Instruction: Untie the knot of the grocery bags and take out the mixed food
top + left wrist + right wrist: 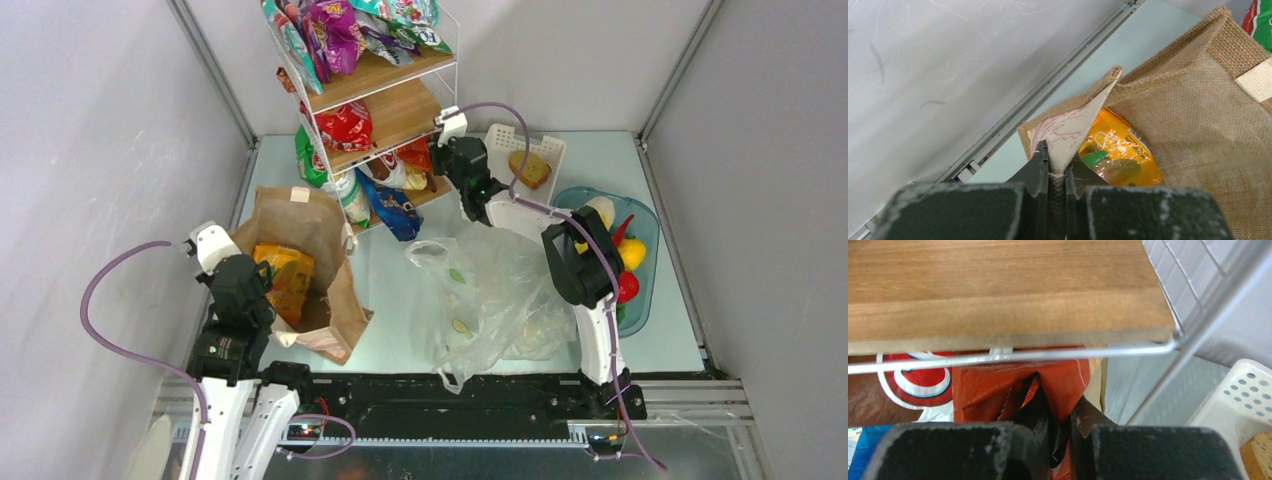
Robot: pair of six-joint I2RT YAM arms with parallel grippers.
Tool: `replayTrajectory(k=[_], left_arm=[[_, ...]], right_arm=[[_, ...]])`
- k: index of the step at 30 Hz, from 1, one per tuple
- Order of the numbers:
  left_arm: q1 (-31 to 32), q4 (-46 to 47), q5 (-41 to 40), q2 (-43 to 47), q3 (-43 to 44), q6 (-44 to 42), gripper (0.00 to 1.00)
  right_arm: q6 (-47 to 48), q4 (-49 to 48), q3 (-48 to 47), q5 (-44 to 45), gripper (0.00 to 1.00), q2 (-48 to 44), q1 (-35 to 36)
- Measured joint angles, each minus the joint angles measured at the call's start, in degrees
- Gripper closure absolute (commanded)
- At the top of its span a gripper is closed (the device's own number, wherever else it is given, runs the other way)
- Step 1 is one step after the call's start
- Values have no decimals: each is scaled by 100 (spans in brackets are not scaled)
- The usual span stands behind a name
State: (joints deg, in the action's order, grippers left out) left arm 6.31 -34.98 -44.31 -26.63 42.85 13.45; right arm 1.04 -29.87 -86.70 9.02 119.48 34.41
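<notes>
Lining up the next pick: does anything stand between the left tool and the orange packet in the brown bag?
Only the rim of the brown bag: the left tool is shut on a fold of it, with the orange packet just behind that fold. From above, the mouth is open and nothing covers the packet.

Both sets of my jaws pinched nearly shut.
L gripper [1057, 167] sits close to my base, arm folded; R gripper [1058, 412] reaches far fwd, arm stretched, angled inward.

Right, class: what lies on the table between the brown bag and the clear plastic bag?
Nothing; the top view shows bare table between brown bag and plastic bag.
</notes>
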Motion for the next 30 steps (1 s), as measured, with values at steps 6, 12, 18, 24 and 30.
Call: replayTrajectory(k=[6, 12, 18, 24, 30], left_arm=[[-24, 2, 17, 2, 0, 0, 100], [-39, 4, 79, 4, 0, 0, 100], [-50, 11, 107, 9, 0, 0, 100], [-50, 13, 129, 44, -9, 0, 100], [-52, 24, 149, 72, -74, 0, 100]], right_arm=[[76, 1270, -1263, -131, 100, 568, -61], [192, 1416, -1545, 363, 100, 761, 11], [352, 555, -951, 938, 70, 761, 109], [289, -24, -103, 826, 37, 433, -24], [249, -238, 721, 673, 16, -70, -39]])
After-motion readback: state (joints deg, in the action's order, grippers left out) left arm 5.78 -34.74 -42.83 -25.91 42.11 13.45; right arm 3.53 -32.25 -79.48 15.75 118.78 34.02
